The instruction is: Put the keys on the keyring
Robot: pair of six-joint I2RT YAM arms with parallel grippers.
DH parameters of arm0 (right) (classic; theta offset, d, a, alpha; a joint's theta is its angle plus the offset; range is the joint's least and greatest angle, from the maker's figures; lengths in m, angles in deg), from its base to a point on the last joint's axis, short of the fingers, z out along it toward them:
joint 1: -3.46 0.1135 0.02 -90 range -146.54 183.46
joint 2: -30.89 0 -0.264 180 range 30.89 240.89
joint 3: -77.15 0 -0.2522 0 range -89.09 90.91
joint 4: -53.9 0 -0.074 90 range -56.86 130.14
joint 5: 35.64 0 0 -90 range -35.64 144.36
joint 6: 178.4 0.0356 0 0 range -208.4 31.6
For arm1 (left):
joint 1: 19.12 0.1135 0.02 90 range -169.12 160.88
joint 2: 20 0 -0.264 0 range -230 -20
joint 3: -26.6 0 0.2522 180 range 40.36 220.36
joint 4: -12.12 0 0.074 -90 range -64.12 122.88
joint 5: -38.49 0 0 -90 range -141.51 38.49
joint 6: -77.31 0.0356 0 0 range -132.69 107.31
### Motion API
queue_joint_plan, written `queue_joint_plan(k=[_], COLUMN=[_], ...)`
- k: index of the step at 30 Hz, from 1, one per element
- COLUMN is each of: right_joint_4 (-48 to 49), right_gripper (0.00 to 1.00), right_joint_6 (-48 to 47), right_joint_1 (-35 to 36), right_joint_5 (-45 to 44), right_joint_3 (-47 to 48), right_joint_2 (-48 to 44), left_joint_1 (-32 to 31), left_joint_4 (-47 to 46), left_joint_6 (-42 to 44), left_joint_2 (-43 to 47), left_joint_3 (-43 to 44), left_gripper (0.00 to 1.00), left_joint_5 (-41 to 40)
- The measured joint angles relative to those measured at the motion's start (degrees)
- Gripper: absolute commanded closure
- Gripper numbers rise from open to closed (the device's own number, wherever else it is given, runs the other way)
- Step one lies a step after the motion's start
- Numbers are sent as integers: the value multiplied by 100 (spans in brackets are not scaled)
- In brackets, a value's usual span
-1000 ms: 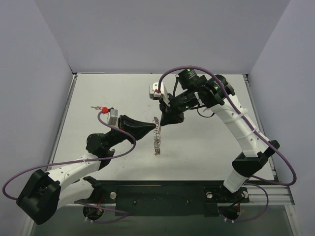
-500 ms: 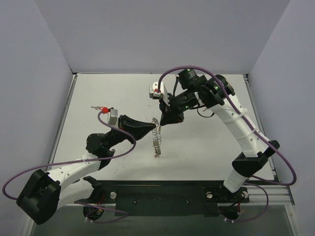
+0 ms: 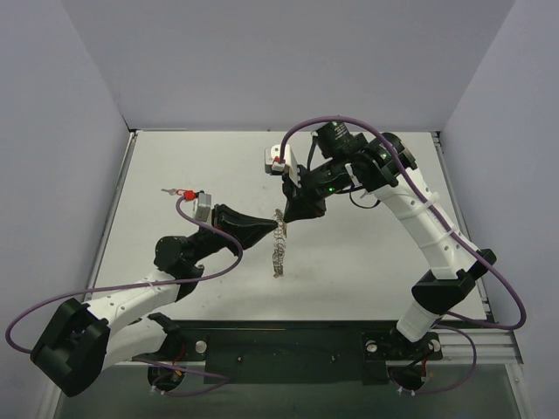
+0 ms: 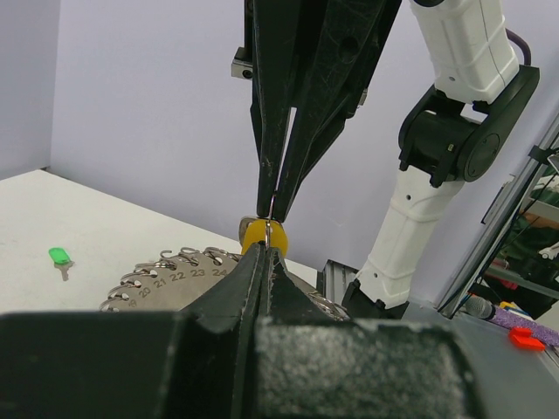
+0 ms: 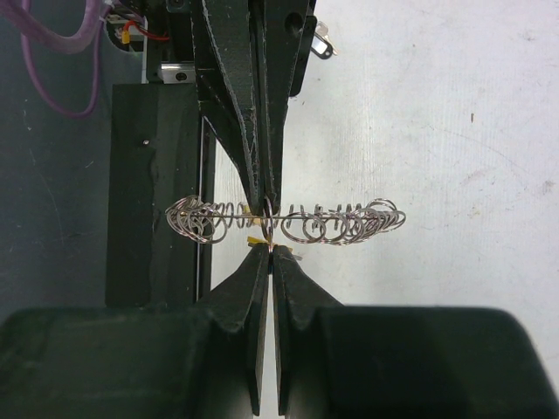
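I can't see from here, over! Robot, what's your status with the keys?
Left gripper shut on keyring. Right gripper shut on wire loop of keyring, by yellow key. Nothing blocking.

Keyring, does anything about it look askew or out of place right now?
Nothing looks damaged. The keyring stands on edge rather than flat, but only because both grippers pinch its rim. A red key lies alone, well off to the left.

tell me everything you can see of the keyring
The keyring is a silver-grey wire hoop, its rim lined with small loops, with numbers printed beside them on a flat inner plate. It is held on edge between the arms. The left fingers are shut on its rim; the right fingers, shut on a small wire loop beside a yellow-headed key, meet it at the same spot.
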Motion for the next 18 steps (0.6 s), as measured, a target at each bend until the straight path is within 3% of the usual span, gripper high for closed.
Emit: queue_joint_plan(k=[18], right_joint_4=[46], right_gripper=[100], right_joint_6=[63], right_joint_1=[33], right_joint_5=[-2], right_joint_3=[-236], right_joint_2=[0], left_joint_1=[0], left_joint_4=[9], left_joint_6=[7], left_joint_2=[15], left_joint_3=[-11], left_gripper=[100], left_joint_5=[13])
